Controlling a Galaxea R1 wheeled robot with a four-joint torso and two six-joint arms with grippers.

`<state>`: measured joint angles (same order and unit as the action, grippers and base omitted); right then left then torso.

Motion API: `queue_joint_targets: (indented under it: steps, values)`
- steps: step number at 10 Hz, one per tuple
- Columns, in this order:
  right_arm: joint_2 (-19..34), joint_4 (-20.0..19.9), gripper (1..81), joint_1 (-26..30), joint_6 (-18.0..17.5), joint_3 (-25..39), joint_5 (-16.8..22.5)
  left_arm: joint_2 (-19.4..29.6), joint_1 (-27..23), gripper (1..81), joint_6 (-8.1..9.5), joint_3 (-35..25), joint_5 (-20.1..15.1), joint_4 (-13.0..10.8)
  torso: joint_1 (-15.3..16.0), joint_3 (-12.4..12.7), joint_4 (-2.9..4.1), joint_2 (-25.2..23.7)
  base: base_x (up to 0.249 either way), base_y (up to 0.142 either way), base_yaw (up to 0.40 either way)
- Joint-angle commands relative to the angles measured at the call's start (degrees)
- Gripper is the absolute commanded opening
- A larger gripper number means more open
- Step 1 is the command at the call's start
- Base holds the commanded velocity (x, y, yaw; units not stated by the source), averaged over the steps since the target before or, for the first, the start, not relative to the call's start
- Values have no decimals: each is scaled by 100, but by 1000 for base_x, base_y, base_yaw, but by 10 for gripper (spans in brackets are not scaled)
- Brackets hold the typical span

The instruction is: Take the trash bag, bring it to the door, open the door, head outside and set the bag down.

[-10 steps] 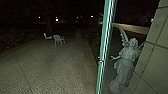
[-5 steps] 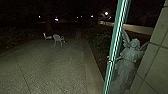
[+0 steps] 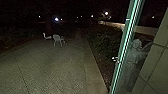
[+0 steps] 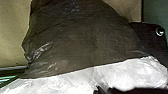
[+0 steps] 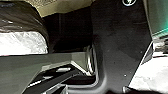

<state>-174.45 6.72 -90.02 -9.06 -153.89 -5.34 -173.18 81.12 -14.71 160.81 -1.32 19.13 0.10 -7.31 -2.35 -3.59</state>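
One winged statue (image 3: 135, 56), paving (image 3: 55, 67): head view | trash bag (image 4: 80, 40): wrist views

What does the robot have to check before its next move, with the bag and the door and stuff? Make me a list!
- Dark brown plastic trash bag near the robot: ok
- Bag held tight: cannot tell
- Glass door with shiny green edge open: ok, it looks open
- White chair away from the doorway: ok, it's out across the grey paving
- Pale stone-coloured winged statue upright: ok, seen through the door's glass
- Bright light outside: not ok, it's very dark past the chair
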Motion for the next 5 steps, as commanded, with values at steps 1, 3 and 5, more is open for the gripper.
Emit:
queue_joint_targets:
  steps: [1, 3, 5]
  values:
    - [-31, 5, 811, 207, 1, 27, 297, 20, -302, 10, -14, 21, -325, 12, 0, 0, 0, 0, 72, 0, 0]
    - [-31, 5, 811, 207, 9, 27, 297, 11, -302, 10, -14, 21, -325, 12, 0, 0, 0, 0, 73, 0, 0]
    - [-31, 5, 811, 198, 9, 27, 297, 20, -302, 10, -14, 21, -325, 21, 0, 0, 0, 0, 73, 0, 0]
